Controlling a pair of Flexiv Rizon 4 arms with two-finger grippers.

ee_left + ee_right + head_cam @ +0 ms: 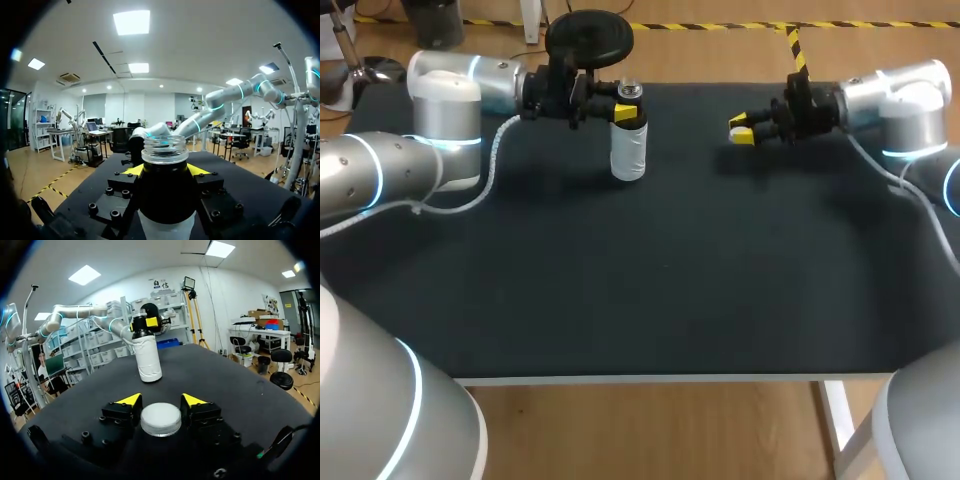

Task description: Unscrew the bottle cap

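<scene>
A bottle (628, 150) with a white label and a dark upper part stands upright at the back left of the black table (670, 290). Its threaded mouth (165, 149) is bare, with no cap on it. My left gripper (623, 112) comes in level from the left and is shut on the bottle's dark shoulder, a yellow tip (131, 170) on either side. Well to the right, my right gripper (741, 131) hovers over the table. It is shut on the white bottle cap (160, 419) between its yellow tips (129, 400). From there the bottle (148, 357) shows straight ahead.
A white cable (496, 160) hangs off my left arm and droops over the table's left part. The mat between the two grippers and the whole front half carry nothing else.
</scene>
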